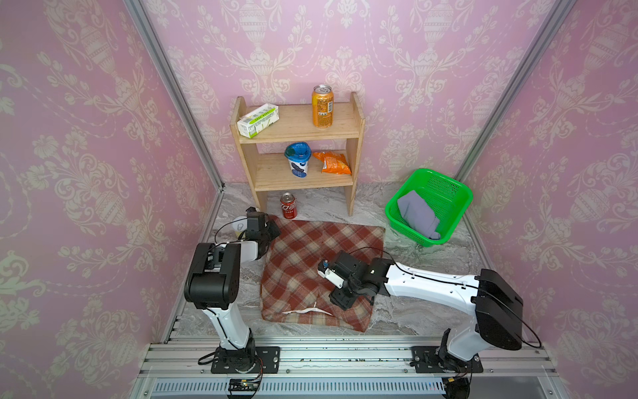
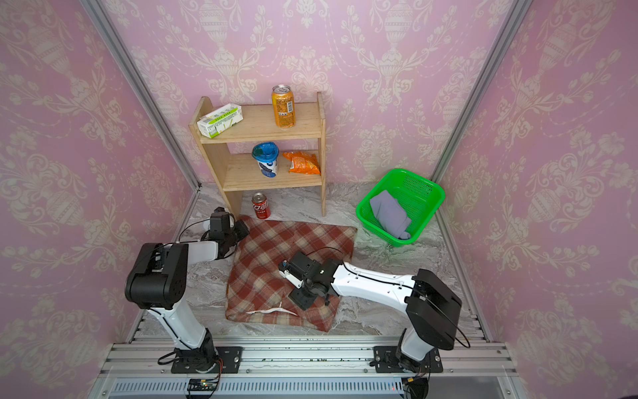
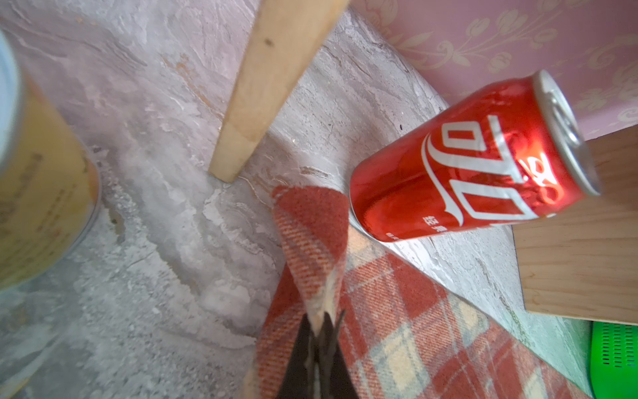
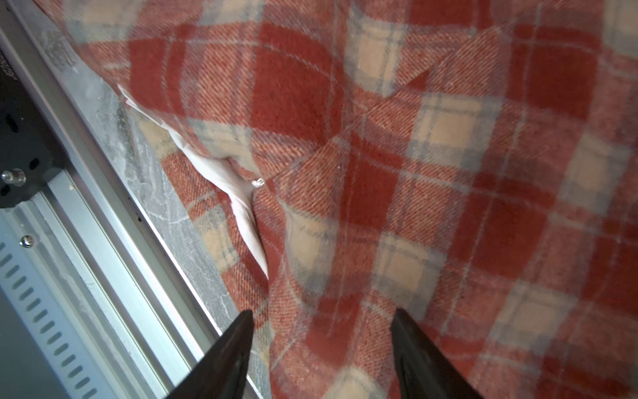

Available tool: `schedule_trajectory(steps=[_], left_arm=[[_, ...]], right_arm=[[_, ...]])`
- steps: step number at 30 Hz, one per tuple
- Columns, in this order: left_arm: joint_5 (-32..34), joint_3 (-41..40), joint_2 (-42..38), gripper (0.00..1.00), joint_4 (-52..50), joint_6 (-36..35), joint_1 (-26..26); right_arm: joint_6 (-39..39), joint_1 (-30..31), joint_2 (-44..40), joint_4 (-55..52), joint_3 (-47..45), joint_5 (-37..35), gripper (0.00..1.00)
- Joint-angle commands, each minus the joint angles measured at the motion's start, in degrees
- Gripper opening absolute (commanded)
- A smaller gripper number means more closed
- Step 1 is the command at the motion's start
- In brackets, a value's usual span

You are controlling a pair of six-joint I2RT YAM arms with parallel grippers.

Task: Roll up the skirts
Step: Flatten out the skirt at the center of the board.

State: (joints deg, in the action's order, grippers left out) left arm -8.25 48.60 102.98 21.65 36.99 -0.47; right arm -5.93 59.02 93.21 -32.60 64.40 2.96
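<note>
The plaid skirt [image 1: 321, 273] lies spread flat and unrolled in the lower middle of both top views, so I judge its rolling barely begun. The left gripper [image 3: 322, 316] is clamped on the cloth's upper-left corner. The right gripper [image 4: 321, 312] hangs over its lower half, jaws apart, gripping nothing. The lavender-grey skirt [image 1: 417, 214] sits bundled in the green basket [image 1: 459, 188] at right, seemingly done. Beneath is a grey marbled tabletop [image 1: 397, 317]. A red can [image 1: 288, 206] stands just beside the skirt's upper edge, at the foot of a wooden shelf [image 1: 297, 127]. Pink patterned walls [image 1: 86, 138] enclose everything.
</note>
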Motion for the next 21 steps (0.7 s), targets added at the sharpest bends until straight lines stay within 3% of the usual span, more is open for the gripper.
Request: schedule_trajectory(steps=[1,5,8,10,12,16,18,21], left_arm=[[-0.01,-0.34,1.11,0.0,0.38,-0.21,0.53],[0.18,-0.73,1.26,0.0,0.87,-0.34,0.52],[-0.07,-0.87,1.43,0.0,0.89,-0.32,0.48],[-0.18,-0.87,1.36,0.0,0.92,-0.34,0.53],[-0.18,-0.87,1.26,0.0,0.72,-0.59,0.47],[-0.08,-0.7,1.19,0.0,0.57,-0.84,0.51],[-0.12,-0.79,1.42,0.0,0.73,-0.63,0.5],[-0.38,-0.87,1.67,0.0,0.89,-0.59,0.49]], right_arm=[[3.38,0.3,3.43,1.14,4.57,2.94,0.72],[5.43,0.22,8.53,1.11,7.85,1.76,0.74],[6.19,-0.44,11.85,1.4,9.59,2.49,0.68],[6.29,-0.79,13.4,1.4,10.22,3.63,0.55],[6.11,-0.98,13.71,1.71,10.31,4.97,0.34],[5.93,-1.68,10.96,3.51,8.51,9.73,0.08],[5.71,-2.89,9.14,3.63,8.1,12.85,0.0],[5.6,-5.55,7.39,2.53,8.42,17.53,0.0]])
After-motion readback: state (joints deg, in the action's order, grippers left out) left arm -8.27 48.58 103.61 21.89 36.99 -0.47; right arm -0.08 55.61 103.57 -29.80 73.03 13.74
